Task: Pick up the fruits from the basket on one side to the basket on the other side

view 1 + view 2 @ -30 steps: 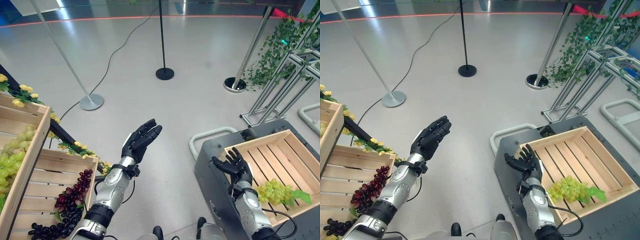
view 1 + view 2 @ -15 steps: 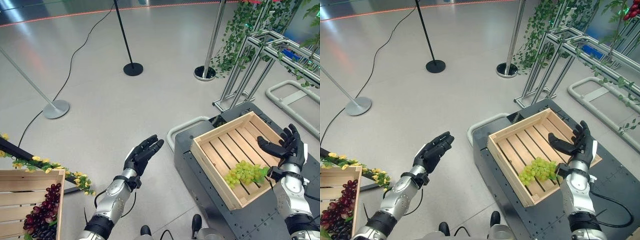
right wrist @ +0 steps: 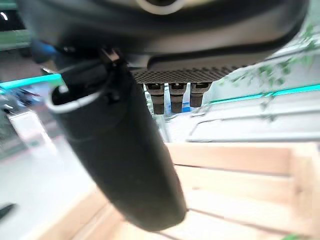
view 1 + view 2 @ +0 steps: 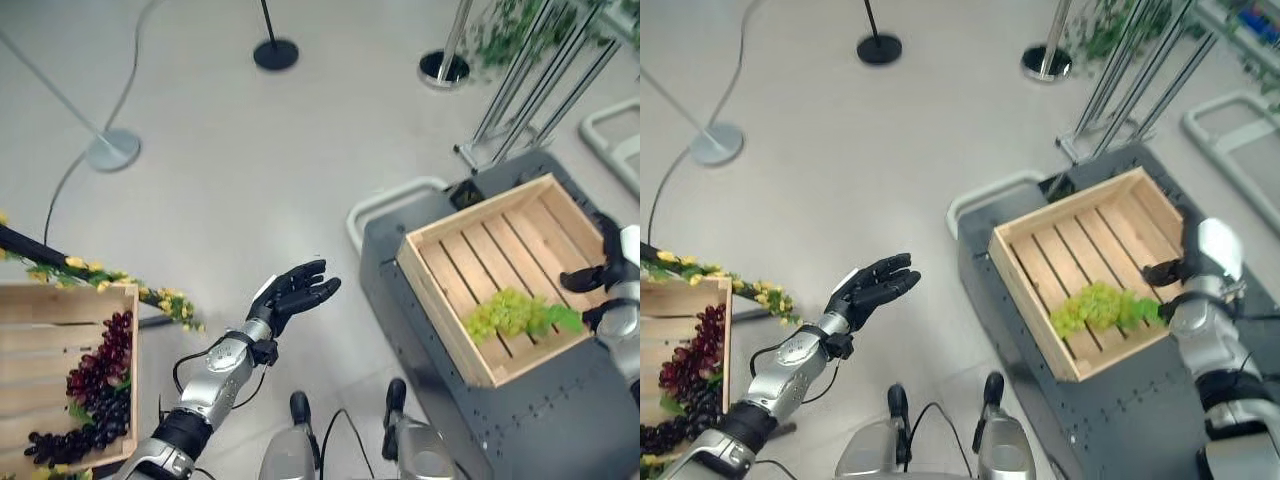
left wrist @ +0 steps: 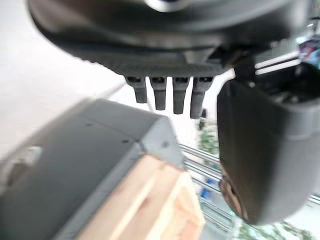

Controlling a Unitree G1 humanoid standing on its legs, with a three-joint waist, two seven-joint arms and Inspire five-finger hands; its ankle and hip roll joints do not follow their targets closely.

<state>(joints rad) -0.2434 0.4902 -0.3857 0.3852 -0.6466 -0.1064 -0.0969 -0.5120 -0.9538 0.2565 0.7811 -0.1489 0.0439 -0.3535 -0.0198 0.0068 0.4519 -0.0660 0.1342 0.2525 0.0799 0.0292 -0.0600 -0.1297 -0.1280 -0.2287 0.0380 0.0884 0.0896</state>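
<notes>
Right hand (image 4: 1188, 262) empty beside green grapes (image 4: 1102, 305) (wrist view: crate (image 3: 240, 172)).

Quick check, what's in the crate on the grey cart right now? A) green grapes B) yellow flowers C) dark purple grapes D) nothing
A: a bunch of green grapes lies on the slats of the wooden crate on the grey cart.

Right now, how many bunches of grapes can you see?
3 that I can tell apart. A green bunch lies in the right crate. A dark red bunch and a black bunch lie in the left crate. More may lie beyond the left edge.
</notes>
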